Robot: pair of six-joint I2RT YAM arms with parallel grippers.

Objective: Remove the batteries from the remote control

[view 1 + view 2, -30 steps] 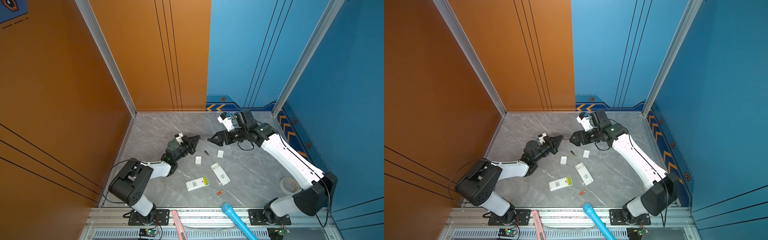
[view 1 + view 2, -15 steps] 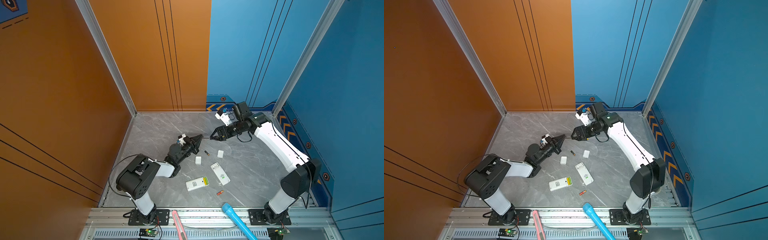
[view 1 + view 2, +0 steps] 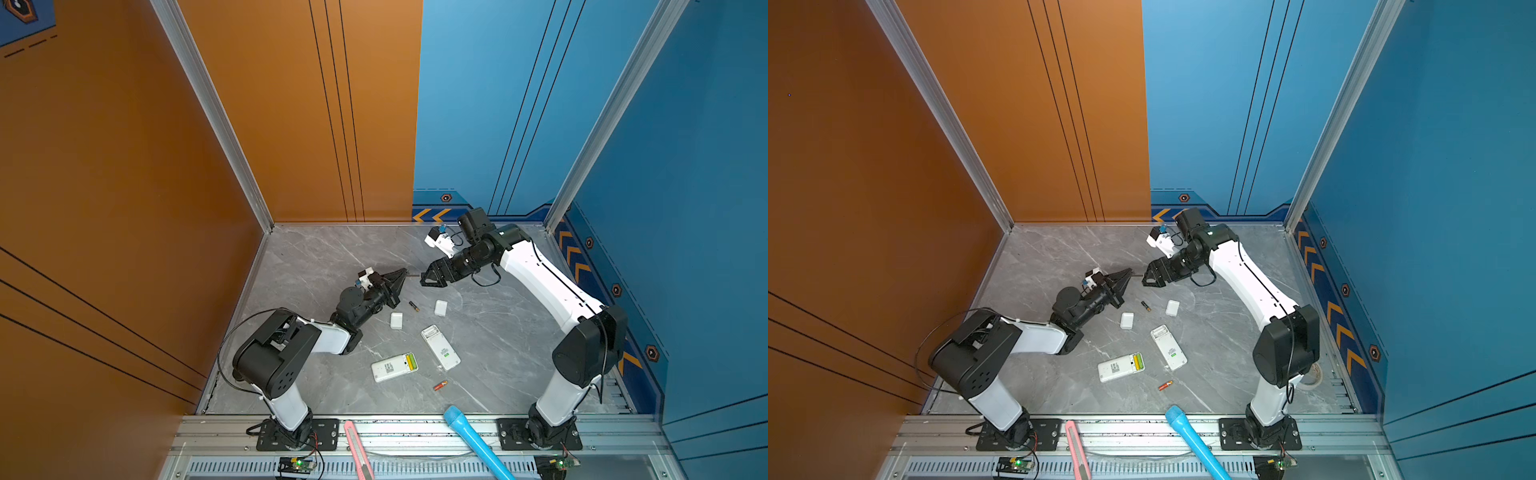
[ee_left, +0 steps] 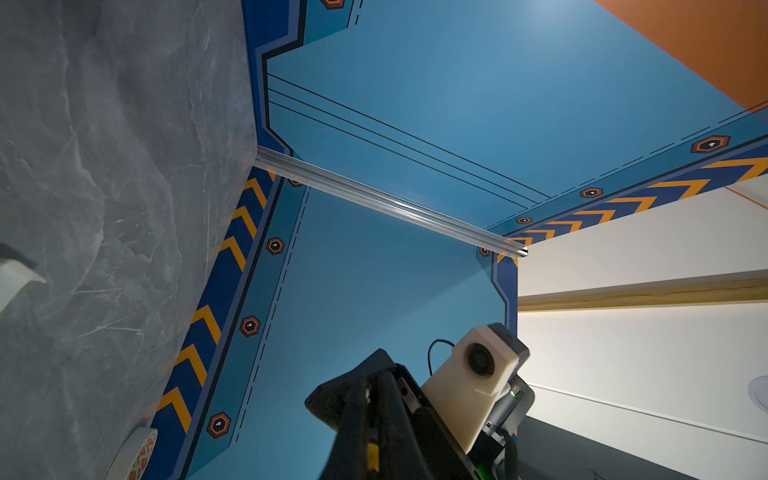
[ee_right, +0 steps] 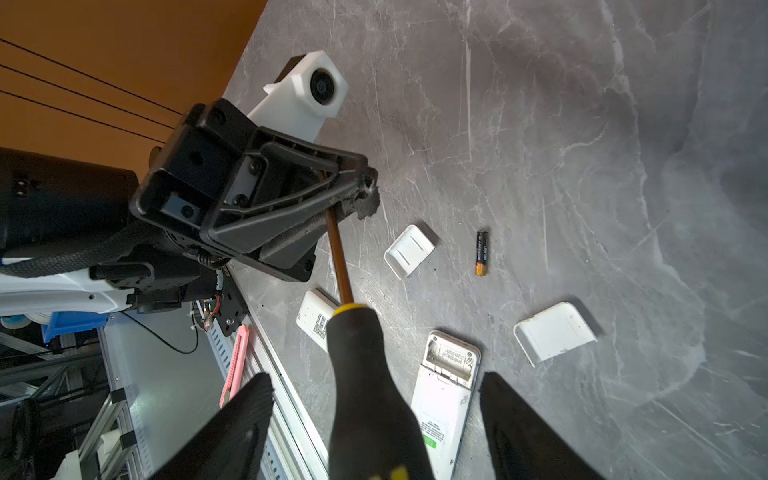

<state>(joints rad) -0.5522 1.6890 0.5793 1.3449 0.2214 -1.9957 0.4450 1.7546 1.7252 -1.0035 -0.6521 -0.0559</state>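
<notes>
Left fingers (image 5: 299,160) clamp the screwdriver (image 5: 361,374) shaft, centre frame; right fingers (image 5: 243,424) stand apart around its handle (seemingly a handover), needing to close next.

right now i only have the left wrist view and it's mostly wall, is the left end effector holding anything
Observer: Yes. The left end effector is shut on the metal shaft of the screwdriver.
Operator: has the right one got the handle
Observer: Not yet. The right end effector is open, with its fingers on either side of the handle and not touching it.
Operator: any batteries left to pull
Observer: Yes. In both top views one remote lies with yellow and green batteries in its open bay.
</notes>
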